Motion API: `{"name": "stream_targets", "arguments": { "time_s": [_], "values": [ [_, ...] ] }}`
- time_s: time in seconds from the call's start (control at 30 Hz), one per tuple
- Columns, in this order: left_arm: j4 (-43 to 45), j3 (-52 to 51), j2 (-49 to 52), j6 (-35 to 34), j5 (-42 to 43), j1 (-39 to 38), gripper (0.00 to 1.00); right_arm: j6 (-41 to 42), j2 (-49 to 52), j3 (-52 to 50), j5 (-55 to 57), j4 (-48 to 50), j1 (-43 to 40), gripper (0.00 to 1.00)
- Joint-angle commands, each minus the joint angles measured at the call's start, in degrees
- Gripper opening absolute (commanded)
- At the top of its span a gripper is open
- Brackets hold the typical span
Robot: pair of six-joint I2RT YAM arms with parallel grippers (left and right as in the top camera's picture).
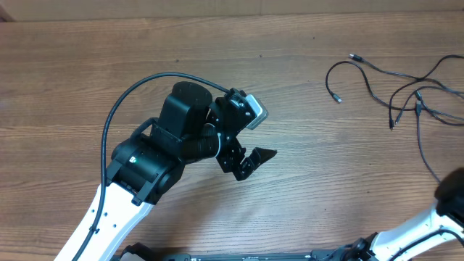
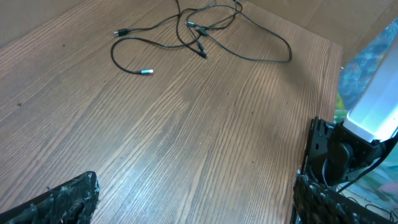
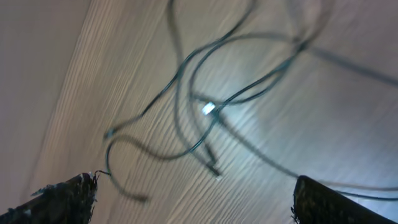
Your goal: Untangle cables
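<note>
The cables (image 1: pixel 395 80) are thin black cords with small silvery plugs, lying in a loose tangle on the wooden table at the far right. They also show at the top of the left wrist view (image 2: pixel 199 31), and blurred in the right wrist view (image 3: pixel 211 112). My left gripper (image 1: pixel 254 161) is open and empty over the middle of the table, well left of the cables; in its own view (image 2: pixel 193 208) only bare wood lies between its fingers. My right gripper (image 3: pixel 196 208) is open and empty, well above the cables. Its fingers are hidden in the overhead view.
The wooden table (image 1: pixel 326 181) spans the overhead view. The right arm's white link and black joint (image 1: pixel 446 206) sit at the bottom right corner, and also show at the right edge of the left wrist view (image 2: pixel 370 118). The table's far edge (image 1: pixel 290 13) runs along the top.
</note>
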Motion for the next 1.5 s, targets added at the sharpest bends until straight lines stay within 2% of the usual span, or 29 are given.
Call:
{"name": "stream_targets", "arguments": {
  "time_s": [0.0,0.37,0.63,0.9,1.47],
  "values": [
    [0.20,1.03,0.20,0.68,-0.13,0.24,1.00,-3.41,0.22,-2.84,-1.38,1.01,5.18,1.00],
    [0.20,1.01,0.20,0.68,-0.13,0.24,0.99,-3.41,0.22,-12.41,-1.38,5.40,23.69,1.00],
    [0.20,1.01,0.20,0.68,-0.13,0.24,1.00,-3.34,0.22,-13.05,-1.36,7.28,33.35,1.00],
    [0.20,1.01,0.20,0.68,-0.13,0.24,1.00,-3.34,0.22,-13.05,-1.36,7.28,37.18,1.00],
    [0.20,1.01,0.20,0.68,-0.13,0.24,1.00,-3.34,0.22,-13.05,-1.36,7.28,37.31,1.00]
  ]
}}
